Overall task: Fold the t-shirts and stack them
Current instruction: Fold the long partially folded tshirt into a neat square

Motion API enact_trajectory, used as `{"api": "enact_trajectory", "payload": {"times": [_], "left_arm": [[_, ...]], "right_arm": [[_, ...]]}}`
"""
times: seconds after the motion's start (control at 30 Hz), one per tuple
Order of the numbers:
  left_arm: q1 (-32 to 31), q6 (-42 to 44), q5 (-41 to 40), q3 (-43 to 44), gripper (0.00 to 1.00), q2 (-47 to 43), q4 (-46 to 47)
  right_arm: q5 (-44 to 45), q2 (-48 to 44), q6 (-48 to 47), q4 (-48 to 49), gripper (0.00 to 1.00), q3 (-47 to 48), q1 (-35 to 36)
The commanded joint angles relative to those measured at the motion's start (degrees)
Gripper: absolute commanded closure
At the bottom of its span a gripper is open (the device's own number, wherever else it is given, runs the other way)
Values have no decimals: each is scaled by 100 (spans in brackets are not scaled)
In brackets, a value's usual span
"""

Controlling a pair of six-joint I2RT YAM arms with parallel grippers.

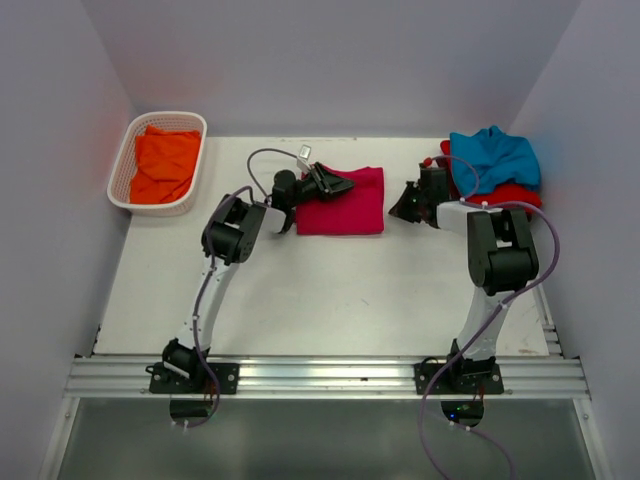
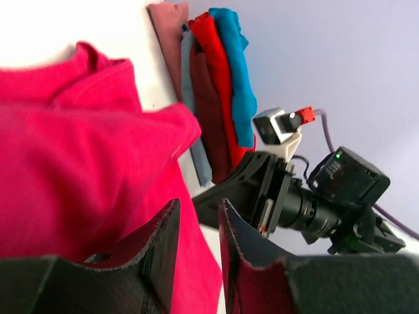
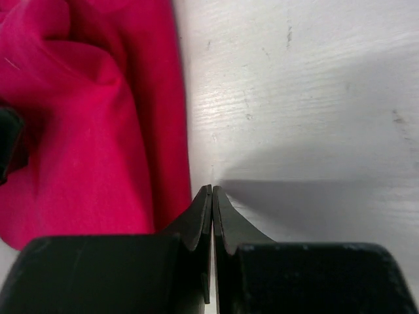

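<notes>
Top external view: crimson-pink t-shirt [image 1: 345, 205] folded flat.
Right gripper [image 3: 212, 191] clenched empty just beside its edge; left gripper [image 2: 198, 209] narrowly gapped at the cloth, grip unclear.

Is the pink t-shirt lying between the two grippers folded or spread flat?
Folded. From above, the crimson-pink t-shirt is a compact rectangle with no sleeves showing; the left wrist view shows stacked layers of cloth.
</notes>
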Motion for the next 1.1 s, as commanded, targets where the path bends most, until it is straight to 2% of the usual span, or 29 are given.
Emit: {"api": "enact_trajectory", "payload": {"times": [0.0, 0.03, 0.07, 0.17, 0.2, 0.3, 0.47, 0.57, 0.67, 0.9, 0.97, 1.07], "left_arm": [[-53, 13, -161, 929, 67, 244, -305], [-53, 101, -170, 1209, 67, 349, -498], [-53, 215, -222, 1342, 67, 394, -709], [-35, 742, -301, 1870, 67, 561, -1866], [-27, 779, -302, 1967, 67, 657, -1984], [26, 928, -337, 2196, 69, 798, -2432], [53, 1385, -653, 2503, 72, 913, -3679], [79, 1377, -741, 2557, 74, 992, -3979], [123, 1403, -768, 2592, 75, 1018, -4130], [158, 1640, -504, 3066, 75, 1124, -4463], [167, 1797, -521, 2900, 75, 1002, -4499], [158, 2035, -521, 2356, 76, 633, -4490]], "right_arm": [[-657, 121, 169, 690, 99, 13, 16], [-735, 199, 169, 726, 94, 13, 16], [-841, 235, 152, 744, 79, 30, -10], [-991, 297, 143, 726, 64, 74, -28], [-956, 280, 143, 648, 55, 74, -28], [-825, 104, 73, 551, 44, -22, -28], [-911, 339, -42, 313, 40, 258, -37], [-1140, 542, 11, 313, 39, 434, -37], [-1141, 605, 37, 331, 39, 409, -46], [-807, -45, 29, 419, 39, -31, -54], [-649, -396, 20, 436, 38, -354, -89], [-893, -442, 37, 524, 37, -418, -116]]}}
